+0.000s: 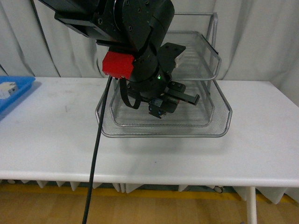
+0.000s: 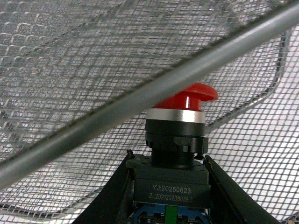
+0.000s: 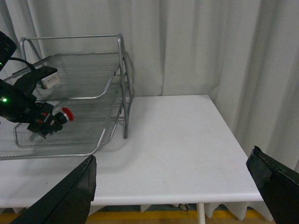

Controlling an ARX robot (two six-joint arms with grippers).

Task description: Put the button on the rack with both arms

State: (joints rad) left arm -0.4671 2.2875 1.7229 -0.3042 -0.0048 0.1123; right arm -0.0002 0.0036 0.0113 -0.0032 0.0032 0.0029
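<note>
My left gripper [image 2: 169, 179] is shut on the button [image 2: 186, 100], clamping its dark blocky body while the red mushroom cap points away from the wrist. The button hangs just above the mesh floor inside the rack [image 1: 163, 135], under a silver frame tube [image 2: 140, 103]. In the front view the bulky left arm covers much of the rack, and the left gripper [image 1: 164, 105] is over the lowest tier. From the right wrist view the button [image 3: 67, 114] shows inside the rack [image 3: 122, 70]. My right gripper [image 3: 170, 186] is open and holds nothing, in front of the table, short of its front edge.
A flat blue tray [image 1: 21, 86] with a white block [image 1: 7, 88] sits at the table's far left. A black cable [image 1: 96, 154] hangs from the left arm across the table's front edge. A pale curtain closes off the back. The table's right edge [image 3: 233, 140] is close to the right gripper.
</note>
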